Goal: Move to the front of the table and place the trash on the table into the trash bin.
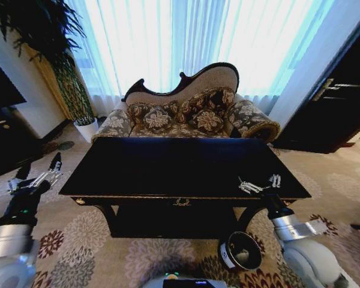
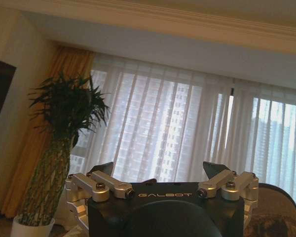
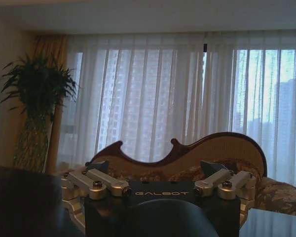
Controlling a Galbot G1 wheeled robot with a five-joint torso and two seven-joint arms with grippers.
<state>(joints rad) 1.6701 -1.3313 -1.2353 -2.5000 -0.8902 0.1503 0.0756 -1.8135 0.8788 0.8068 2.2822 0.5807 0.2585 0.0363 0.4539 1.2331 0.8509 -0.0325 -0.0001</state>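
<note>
- Your right gripper (image 1: 259, 183) hovers over the bench's (image 1: 168, 168) front right corner, fingers spread and holding nothing.
- Your left gripper (image 1: 39, 179) hangs off the bench's left end, fingers spread too.
- The bin (image 1: 240, 251) sits on the floor under the front right corner.
- You likely have no trash left on the bench top; check its dark surface carefully before moving.

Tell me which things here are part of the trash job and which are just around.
Job:
table
bin
left end effector, open, beside the table
right end effector, open, over the table's front right edge

Just around:
sofa
plant
curtains
carpet

I can't make out any trash on the table.
</note>
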